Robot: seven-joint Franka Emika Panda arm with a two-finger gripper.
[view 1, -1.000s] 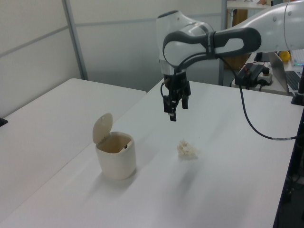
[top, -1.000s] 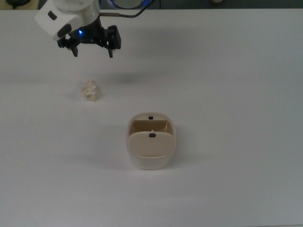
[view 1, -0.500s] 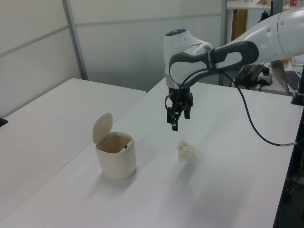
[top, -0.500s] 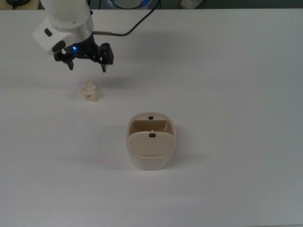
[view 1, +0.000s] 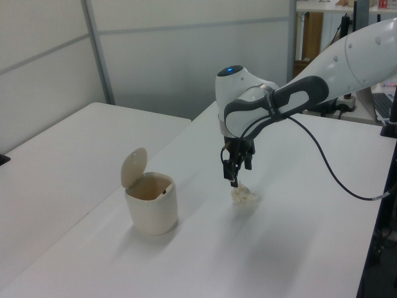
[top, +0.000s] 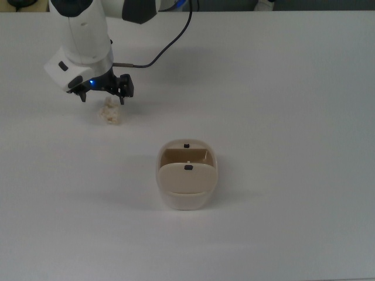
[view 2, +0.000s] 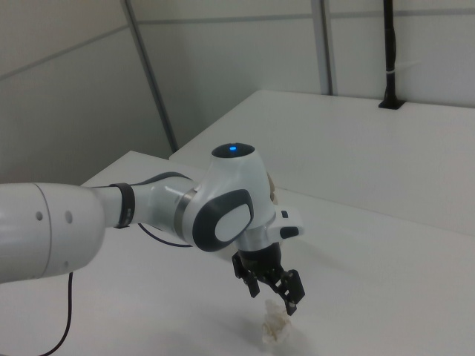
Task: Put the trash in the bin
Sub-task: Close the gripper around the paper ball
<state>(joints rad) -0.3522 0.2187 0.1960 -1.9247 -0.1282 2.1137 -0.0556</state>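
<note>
While the fingers stand spread wide with nothing between them, the gripper (top: 102, 95) hangs just above the trash (top: 111, 112), apart from it; no contact shows in the top view or the left view. The grasp is not yet made, so I judge the task at its first stage: closing on the wad, carrying it and releasing it all remain.

The trash lies on the white table (top: 281, 117), toward the top view's left, well apart from the bin (top: 187, 174). It is a lumpy wad with no clear front; its slightly longer axis appears to run up and down in the top view, though weakly.

The bin stands upright near the top view's centre, its flap lid (view 1: 133, 166) tipped up and its mouth open.
</note>
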